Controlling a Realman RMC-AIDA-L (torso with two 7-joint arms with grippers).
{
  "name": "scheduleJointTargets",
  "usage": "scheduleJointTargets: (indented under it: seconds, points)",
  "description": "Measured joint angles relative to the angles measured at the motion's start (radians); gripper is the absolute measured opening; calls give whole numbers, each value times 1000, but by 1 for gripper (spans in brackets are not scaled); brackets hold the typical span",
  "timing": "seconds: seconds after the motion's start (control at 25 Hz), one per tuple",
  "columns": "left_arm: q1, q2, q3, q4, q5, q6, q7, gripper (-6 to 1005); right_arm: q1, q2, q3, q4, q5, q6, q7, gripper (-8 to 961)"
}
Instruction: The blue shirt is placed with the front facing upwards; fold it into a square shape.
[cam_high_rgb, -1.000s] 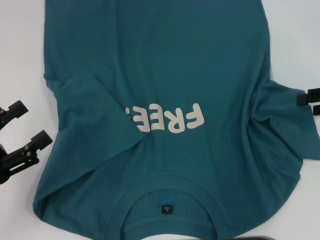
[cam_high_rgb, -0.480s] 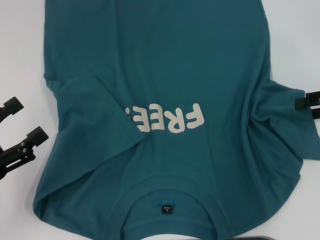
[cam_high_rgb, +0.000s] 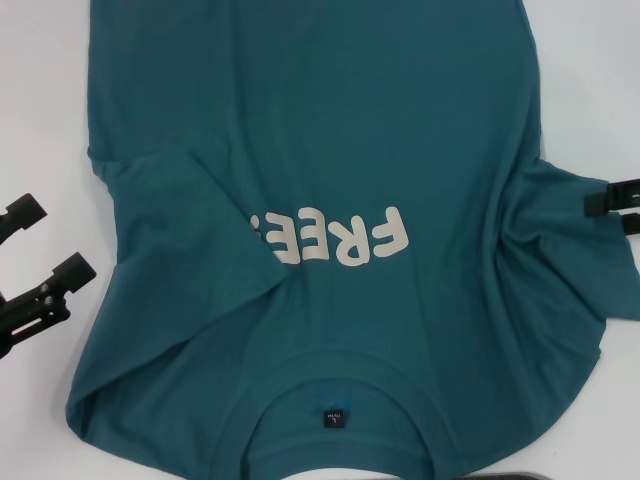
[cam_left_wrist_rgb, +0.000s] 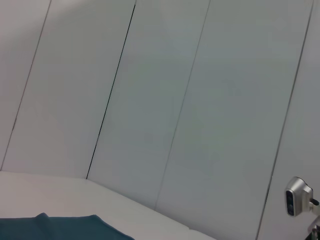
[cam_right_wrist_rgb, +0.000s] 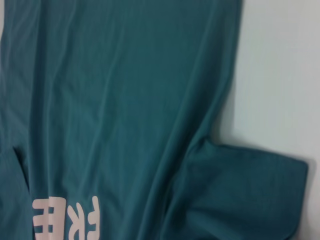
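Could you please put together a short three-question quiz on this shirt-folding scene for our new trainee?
1. True or false: the blue shirt lies with its cream print facing up.
2. Which sleeve is already folded in over the shirt's body? A) the one on the robot's left B) the one on the robot's right C) neither
3. Fill in: the left hand is held above the white table with its fingers ____.

Key
1. True.
2. A. The left sleeve lies over the body and covers the end of the print; the right sleeve is spread outward, with the right hand at its edge.
3. Open, clear of the fabric.
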Motion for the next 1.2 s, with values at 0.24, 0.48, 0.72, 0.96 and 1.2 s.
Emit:
scheduleJointTargets:
  seconds: [0.24, 0.48, 0.72, 0.96, 1.2]
  points:
    - [2, -3, 0, 0, 0, 0, 6, 951, 18, 0, 0, 26, 3, 1, -5, 804]
    - [4, -3, 0, 0, 0, 0, 7, 951, 26, 0, -6, 37, 1, 6, -3, 804]
    - [5, -3, 0, 0, -3, 1, 7, 952, 20, 0, -9, 38, 0, 20, -2, 795]
    - [5, -3, 0, 0, -7, 1, 7, 952, 19, 5, -6, 41, 3, 27, -12, 750]
    - [7, -4, 0, 0, -8, 5, 7, 951, 27, 13, -5, 41, 6, 32, -51, 705]
